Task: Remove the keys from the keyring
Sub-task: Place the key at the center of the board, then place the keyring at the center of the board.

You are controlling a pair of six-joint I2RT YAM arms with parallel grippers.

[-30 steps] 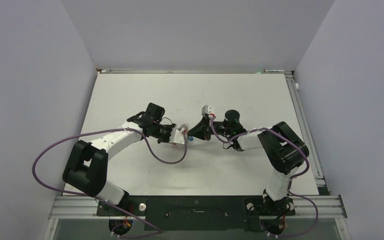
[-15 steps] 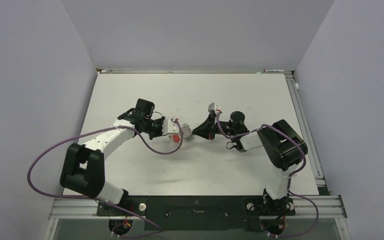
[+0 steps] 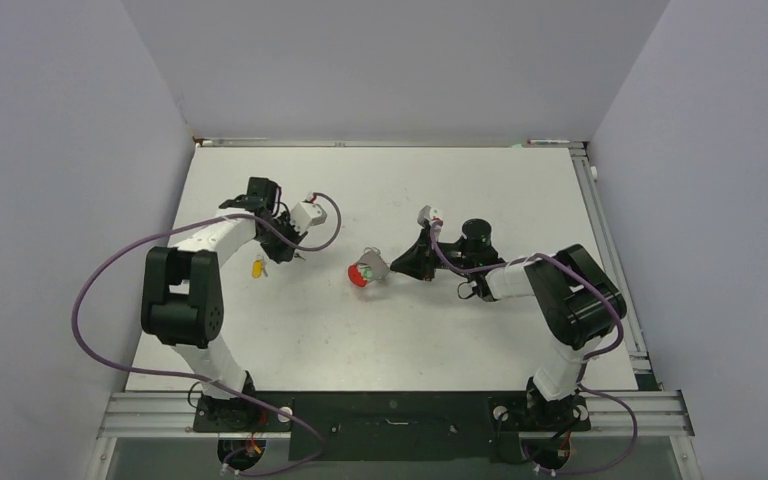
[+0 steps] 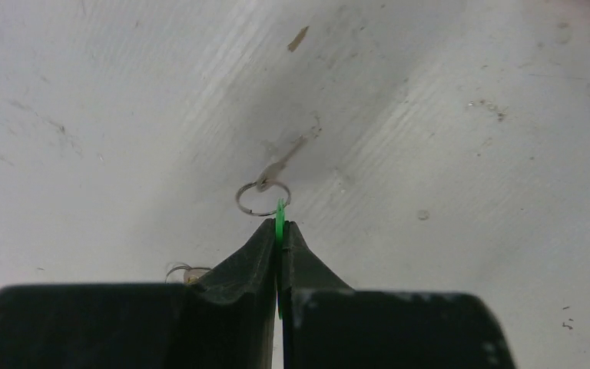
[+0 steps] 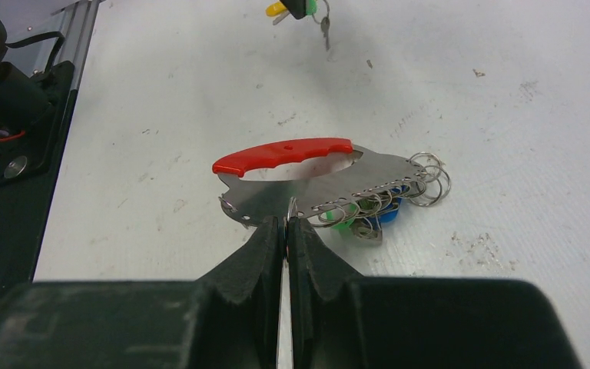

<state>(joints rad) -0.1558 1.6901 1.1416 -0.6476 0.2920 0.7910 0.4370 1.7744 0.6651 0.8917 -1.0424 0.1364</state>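
The keyring (image 5: pixel 307 181), a flat silver metal piece with a red curved strap (image 5: pixel 284 154), is held up above mid-table (image 3: pixel 365 270). Several keys with green and blue tags (image 5: pixel 369 214) hang on it by small rings. My right gripper (image 5: pixel 284 223) is shut on its near edge at a small ring, also seen from above (image 3: pixel 392 266). My left gripper (image 4: pixel 279 224) is shut on a green-tagged key (image 4: pixel 280 211), whose ring and silver key (image 4: pixel 265 192) stick out past the tips. It is at the left (image 3: pixel 275 252), apart from the keyring. A yellow-tagged key (image 3: pixel 257 266) lies beside it.
The white table (image 3: pixel 440 180) has an aluminium rail along its right edge (image 3: pixel 610 260) and a black base bar in front (image 3: pixel 390 410). Grey walls stand on three sides. Purple cables loop off both arms.
My left gripper has moved left and back, away from the keyring, carrying the green-tagged key. The keyring stays by the right gripper. The yellow-tagged key now shows on the table at left.
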